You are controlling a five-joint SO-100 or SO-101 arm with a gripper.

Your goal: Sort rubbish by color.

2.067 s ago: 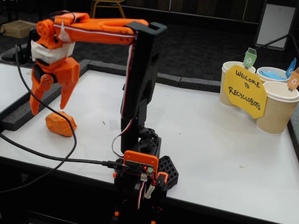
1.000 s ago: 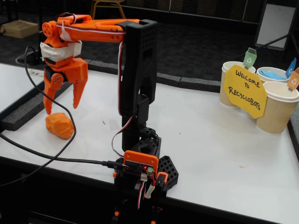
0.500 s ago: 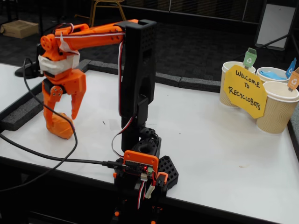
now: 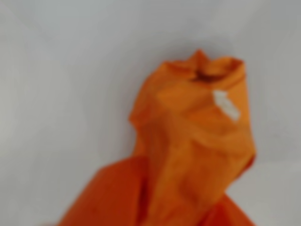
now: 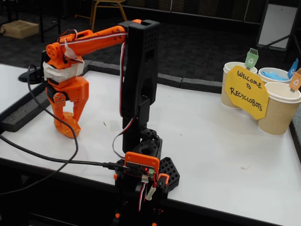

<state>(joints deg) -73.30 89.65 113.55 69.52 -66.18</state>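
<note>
An orange crumpled paper wad (image 5: 66,128) lies on the white table (image 5: 211,141) at the left of the fixed view. My orange gripper (image 5: 67,123) has come down over it, one finger on each side, jaws drawn in against the paper. The wrist view is blurred and shows the same orange wad (image 4: 193,136), with an orange finger (image 4: 108,197) at the bottom edge. A light blue wad (image 5: 273,74) sits inside the rear paper cup at the far right.
Three tan paper cups (image 5: 281,110) with small flags stand at the right behind a yellow sign (image 5: 247,92). A black foam strip (image 5: 23,113) borders the table's left and back. The arm's black column and base (image 5: 141,165) stand at the front centre, and a cable (image 5: 47,160) trails left.
The gripper came down from above the orange wad until its fingers straddled it, then the jaws narrowed onto the paper. The wad shifted slightly right.
</note>
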